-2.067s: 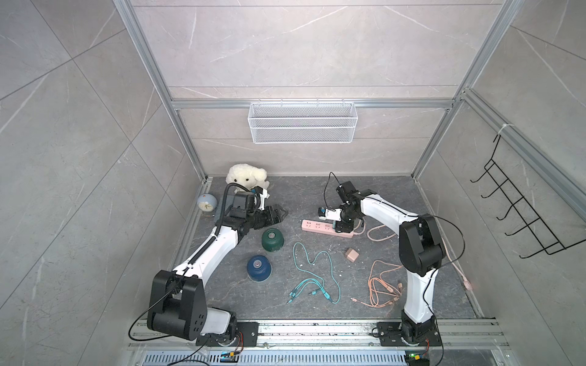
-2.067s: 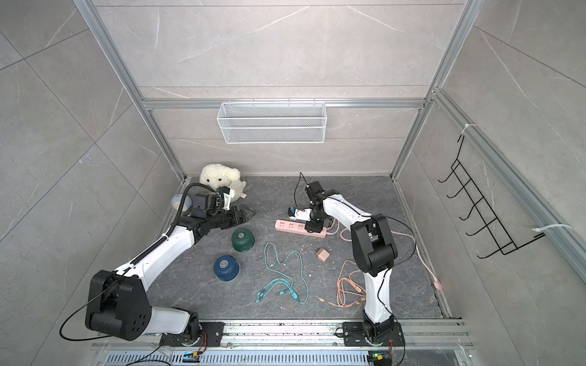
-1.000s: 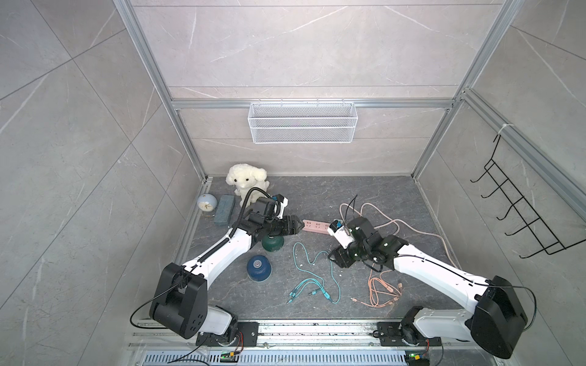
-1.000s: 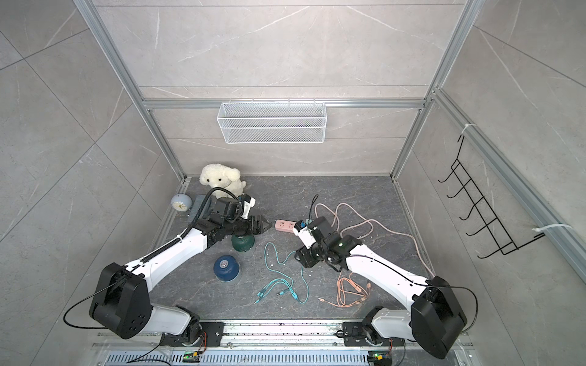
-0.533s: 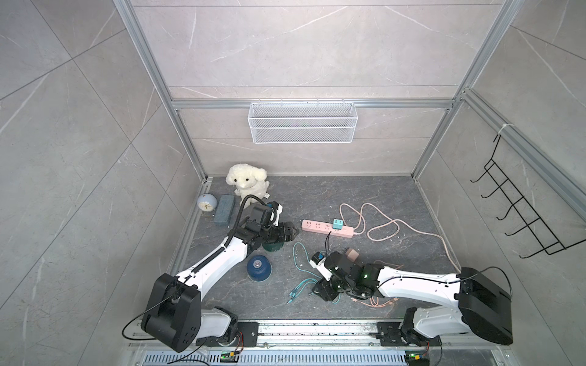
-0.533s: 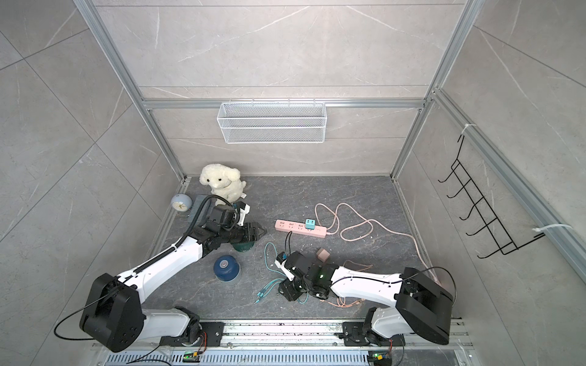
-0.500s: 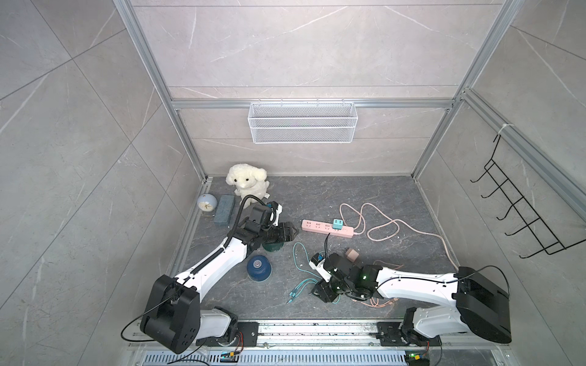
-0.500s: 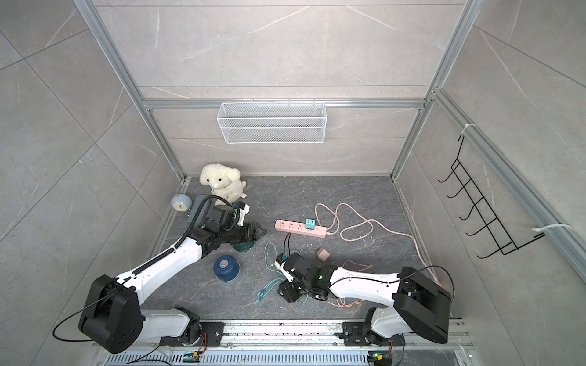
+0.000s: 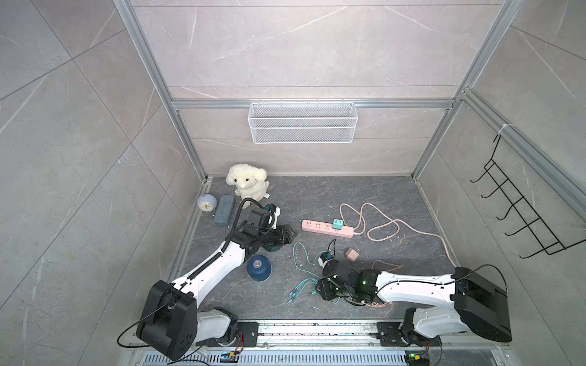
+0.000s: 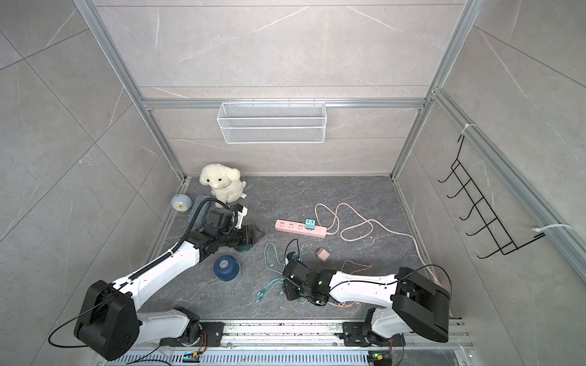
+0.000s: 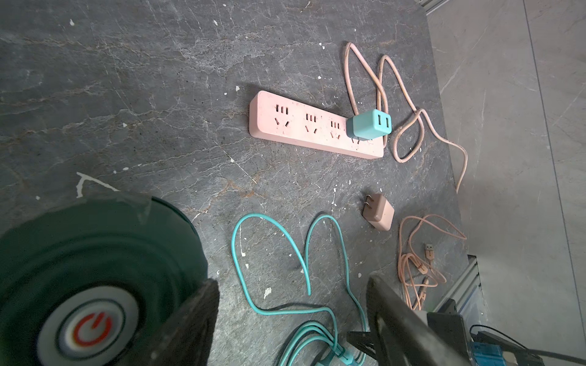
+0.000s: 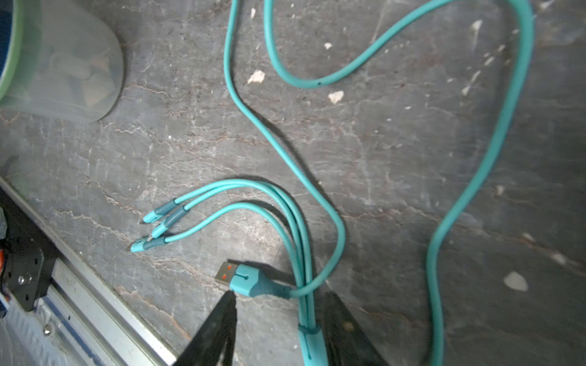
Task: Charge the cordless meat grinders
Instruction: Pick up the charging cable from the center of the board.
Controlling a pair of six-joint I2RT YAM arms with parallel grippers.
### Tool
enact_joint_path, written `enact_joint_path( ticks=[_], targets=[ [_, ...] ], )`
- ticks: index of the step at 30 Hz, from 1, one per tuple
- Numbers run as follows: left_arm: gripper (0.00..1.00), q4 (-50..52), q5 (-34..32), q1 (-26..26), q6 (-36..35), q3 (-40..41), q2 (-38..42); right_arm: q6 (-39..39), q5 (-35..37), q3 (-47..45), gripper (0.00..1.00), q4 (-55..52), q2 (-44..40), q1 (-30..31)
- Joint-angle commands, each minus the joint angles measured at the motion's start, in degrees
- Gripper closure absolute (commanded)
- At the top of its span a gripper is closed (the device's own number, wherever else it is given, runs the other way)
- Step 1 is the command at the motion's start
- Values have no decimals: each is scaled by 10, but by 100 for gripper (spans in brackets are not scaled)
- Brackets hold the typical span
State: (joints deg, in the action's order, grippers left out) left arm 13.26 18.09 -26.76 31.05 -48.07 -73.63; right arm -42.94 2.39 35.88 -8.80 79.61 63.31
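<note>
The dark green meat grinder stands on the floor, its red power button facing the left wrist camera. My left gripper hovers open just above and beside it, and one finger is at its rim. In both top views the arm hides most of it. The dark blue meat grinder stands alone nearer the front. My right gripper is low over the teal charging cable. Its jaws are open astride the cable's bundled strands, with the USB plug at the fingertips.
A pink power strip with a teal charger plugged in lies mid-floor. A pink charger cube and a pink cable lie to the right. A plush toy, clock and grey block sit at the back left.
My right arm has swung from the power strip to the front and come down over the teal cable, its jaws narrowing. My left gripper has drawn back over the green grinder.
</note>
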Motion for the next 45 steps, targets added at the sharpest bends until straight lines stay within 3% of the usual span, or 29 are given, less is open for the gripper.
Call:
enact_joint_path(
  ticks=[1,12,18,22,27,34,45],
  targets=[
    [25,-12,2,-2,-2,-1,17,-52,21,-2,59,-23,10,-6],
    [25,-12,2,-2,-6,-2,19,-90,-5,-5,71,21,56,-32],
    [25,-15,3,-2,-5,-2,17,-106,-32,-3,83,46,82,-36],
    [25,-15,6,-2,-5,-4,16,-106,-27,-6,95,47,66,-47],
    [25,-14,13,-2,-9,-14,12,-77,-16,-1,100,40,21,-67],
    [25,-13,51,-2,-13,-39,-1,21,-108,21,100,53,-28,-145],
    [25,13,153,-11,-76,-109,-64,322,-228,96,100,-35,-77,-228]
  ],
)
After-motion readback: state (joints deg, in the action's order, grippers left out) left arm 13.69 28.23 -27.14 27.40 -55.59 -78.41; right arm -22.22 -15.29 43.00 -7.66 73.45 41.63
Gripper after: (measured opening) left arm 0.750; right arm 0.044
